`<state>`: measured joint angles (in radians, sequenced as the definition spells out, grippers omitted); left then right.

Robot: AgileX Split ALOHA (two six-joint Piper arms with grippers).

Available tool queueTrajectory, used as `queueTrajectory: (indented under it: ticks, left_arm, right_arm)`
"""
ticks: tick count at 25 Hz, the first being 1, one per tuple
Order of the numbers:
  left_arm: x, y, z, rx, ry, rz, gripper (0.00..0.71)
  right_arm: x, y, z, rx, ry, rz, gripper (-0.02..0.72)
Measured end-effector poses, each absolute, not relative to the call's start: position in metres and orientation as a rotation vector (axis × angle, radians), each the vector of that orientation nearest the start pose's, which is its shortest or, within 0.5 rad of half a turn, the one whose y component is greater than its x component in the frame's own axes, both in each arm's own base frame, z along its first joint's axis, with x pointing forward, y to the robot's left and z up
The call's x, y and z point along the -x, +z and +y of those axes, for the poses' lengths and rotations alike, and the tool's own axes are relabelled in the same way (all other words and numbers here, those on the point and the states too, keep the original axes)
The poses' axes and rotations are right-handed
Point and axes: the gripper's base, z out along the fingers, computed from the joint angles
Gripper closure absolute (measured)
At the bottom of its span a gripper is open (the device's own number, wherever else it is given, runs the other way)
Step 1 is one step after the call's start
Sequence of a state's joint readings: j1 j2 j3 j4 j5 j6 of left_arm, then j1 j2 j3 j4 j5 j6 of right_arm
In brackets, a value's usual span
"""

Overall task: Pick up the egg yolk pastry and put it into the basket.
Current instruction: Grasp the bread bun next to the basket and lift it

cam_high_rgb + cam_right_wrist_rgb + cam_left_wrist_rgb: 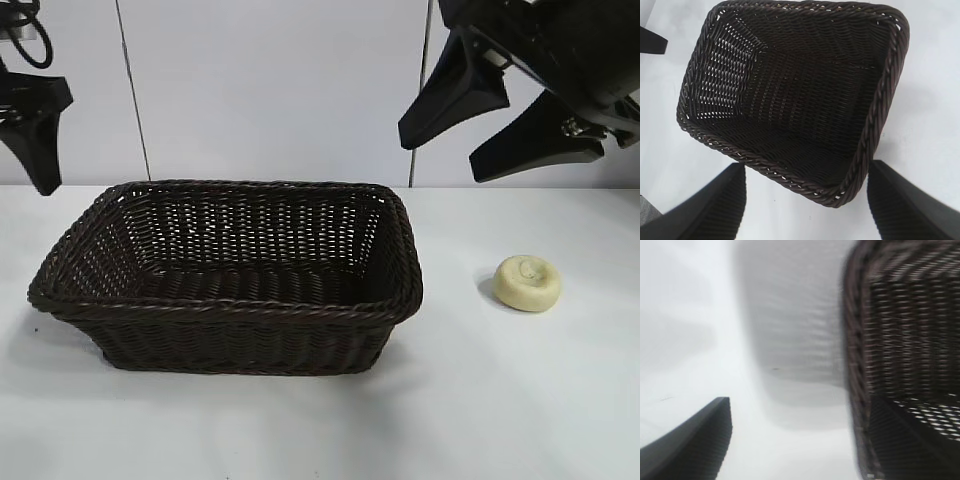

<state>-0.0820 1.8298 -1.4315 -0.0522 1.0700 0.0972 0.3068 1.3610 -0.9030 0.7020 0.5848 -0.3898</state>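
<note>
Right gripper (495, 130): high in the upper right of the exterior frame, its two black fingers (440, 95) spread wide with nothing between them; in the right wrist view both fingertips (710, 207) sit at the lower corners, apart, with the basket's near corner between them.
Left gripper (35, 140): at the upper left edge of the exterior frame, clear of the table; only one dark finger shows there and one in its wrist view (690, 445), so whether it is spread or closed cannot be told.
Egg yolk pastry (528, 283): lies flat on the white table (500, 400) at the right of the exterior frame, dimpled top facing up; it is round, so no long axis shows.
Pastry relative to fingers: well below the right gripper, roughly under its fingers, not touched by them.
Basket (230, 305): centre-left of the exterior frame, upright, long axis running left to right, interior bare; its right wall is near the pastry but apart from it.
In the way: open table between pastry and basket; the basket's flared right wall and braided rim rise between them.
</note>
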Motion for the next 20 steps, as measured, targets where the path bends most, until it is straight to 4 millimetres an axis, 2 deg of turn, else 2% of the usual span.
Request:
queueTrajectory:
  ticks: [5, 11, 16, 20]
  left_arm:
    - [-0.369, 0.240, -0.015, -0.131, -0.044, 2.977, 0.157]
    - [-0.362, 0.243, -0.013, -0.123, -0.047, 3.044, 0.157]
    - [-0.348, 0.261, -0.013, -0.116, -0.048, 3.032, 0.164]
    - [-0.326, 0.284, -0.012, -0.114, -0.047, 2.977, 0.168]
  right_arm:
    - [-0.255, 0.274, 0.115, 0.275, 0.678, 2.435, 0.207]
    - [-0.254, 0.273, 0.115, 0.277, 0.680, 2.438, 0.207]
    - [-0.254, 0.273, 0.115, 0.282, 0.683, 2.443, 0.207]
    - [-0.253, 0.273, 0.115, 0.285, 0.686, 2.448, 0.207]
